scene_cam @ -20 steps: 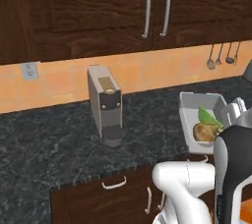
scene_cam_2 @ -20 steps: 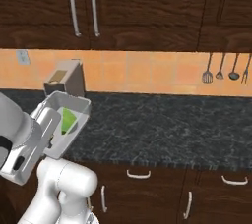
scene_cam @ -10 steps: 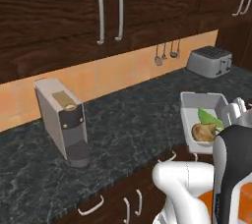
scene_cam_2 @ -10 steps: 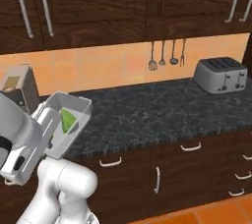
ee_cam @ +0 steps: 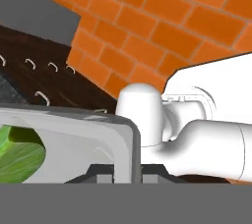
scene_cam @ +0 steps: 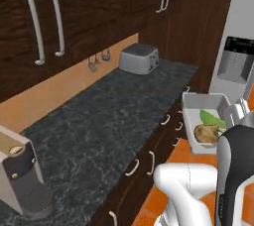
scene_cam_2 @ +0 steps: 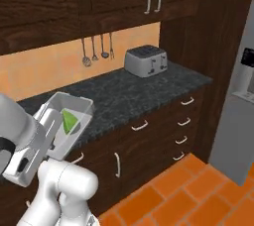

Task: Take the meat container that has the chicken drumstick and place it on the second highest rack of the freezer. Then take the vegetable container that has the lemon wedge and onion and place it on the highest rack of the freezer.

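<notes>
My gripper (scene_cam: 237, 114) is shut on the rim of a white tray (scene_cam: 197, 102), holding it up in front of the arm. In the tray lie the lemon wedge (scene_cam: 213, 118), green-yellow, and the round tan onion (scene_cam: 205, 133). From the right base view the tray (scene_cam_2: 76, 102) tilts beside the gripper (scene_cam_2: 48, 124), with the green piece (scene_cam_2: 69, 120) showing inside. The hand view looks along the tray's rim (ee_cam: 74, 119), with the green piece (ee_cam: 18, 155) at the left. The grey freezer (scene_cam_2: 241, 113) stands at the far right; its racks are hidden. The chicken drumstick is out of view.
A dark stone counter (scene_cam: 99, 121) runs along the wall, with a silver toaster (scene_cam: 139, 57) at its far end and a coffee machine (scene_cam: 19, 180) close by on the left. Utensils (scene_cam_2: 97, 48) hang on the orange backsplash. Orange tiled floor (scene_cam_2: 188, 195) lies before the drawers.
The whole picture has swung sideways as the base turned: the coffee machine slid left, and the toaster and freezer came into view. The tray stays held in the gripper.
</notes>
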